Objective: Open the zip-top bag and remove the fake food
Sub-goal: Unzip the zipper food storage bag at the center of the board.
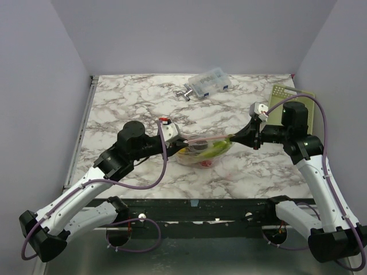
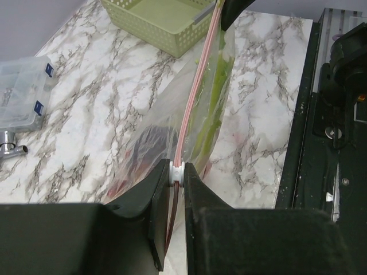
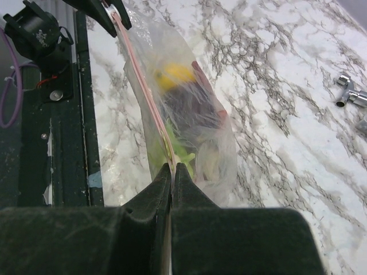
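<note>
The zip-top bag [image 1: 203, 152] hangs stretched between my two grippers just above the marble table, its pink zipper strip [image 2: 195, 91] taut on top. My left gripper [image 2: 178, 172] is shut on the white zipper slider [image 2: 178, 173] at the bag's left end. My right gripper [image 3: 174, 167] is shut on the strip at the right end. Inside the bag lies the fake food: a yellow lemon [image 3: 175, 74], a dark purple piece [image 3: 192, 109], a green stalk [image 2: 209, 109] and red pieces [image 1: 206, 165]. In the top view the left gripper [image 1: 182, 140] and right gripper [image 1: 234, 138] face each other.
A clear plastic box [image 1: 209, 83] with blue latches and a small metal fitting [image 1: 184, 91] lie at the table's far edge. A green basket [image 1: 281, 94] stands at the far right, partly behind the right arm. The black front rail [image 2: 309, 114] runs along the near edge.
</note>
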`<state>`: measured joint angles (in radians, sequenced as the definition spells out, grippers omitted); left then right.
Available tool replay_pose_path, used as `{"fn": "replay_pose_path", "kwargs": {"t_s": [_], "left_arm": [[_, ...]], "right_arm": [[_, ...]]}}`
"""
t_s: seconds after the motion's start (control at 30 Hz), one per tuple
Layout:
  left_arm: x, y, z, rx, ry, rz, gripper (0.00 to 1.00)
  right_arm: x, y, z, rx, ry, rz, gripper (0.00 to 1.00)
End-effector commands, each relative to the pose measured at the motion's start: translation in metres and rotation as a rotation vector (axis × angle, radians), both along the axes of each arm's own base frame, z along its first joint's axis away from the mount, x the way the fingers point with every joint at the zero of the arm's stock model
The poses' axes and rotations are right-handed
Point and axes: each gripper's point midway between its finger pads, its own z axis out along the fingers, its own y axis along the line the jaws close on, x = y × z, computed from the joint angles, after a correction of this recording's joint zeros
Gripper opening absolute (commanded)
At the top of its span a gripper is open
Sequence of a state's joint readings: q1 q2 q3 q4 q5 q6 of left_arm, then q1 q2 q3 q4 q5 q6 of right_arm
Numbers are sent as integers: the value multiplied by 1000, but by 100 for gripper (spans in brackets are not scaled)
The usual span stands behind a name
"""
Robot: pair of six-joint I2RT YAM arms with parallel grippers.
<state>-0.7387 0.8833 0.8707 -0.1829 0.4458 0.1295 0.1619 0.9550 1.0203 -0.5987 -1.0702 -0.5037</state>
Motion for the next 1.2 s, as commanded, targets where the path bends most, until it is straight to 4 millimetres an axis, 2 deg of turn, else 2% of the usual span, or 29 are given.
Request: {"fn": "replay_pose_path", "kwargs": {"t_s": [0.0,1.17], "left_arm": [[-1,14,-14,38,20,25,0],[-2,55,-33,131,-18,113,0]], "right_arm": [[9,-9,-2,-18,-17,-66,0],[14,-13,-3,-13,-11,-83,0]]}}
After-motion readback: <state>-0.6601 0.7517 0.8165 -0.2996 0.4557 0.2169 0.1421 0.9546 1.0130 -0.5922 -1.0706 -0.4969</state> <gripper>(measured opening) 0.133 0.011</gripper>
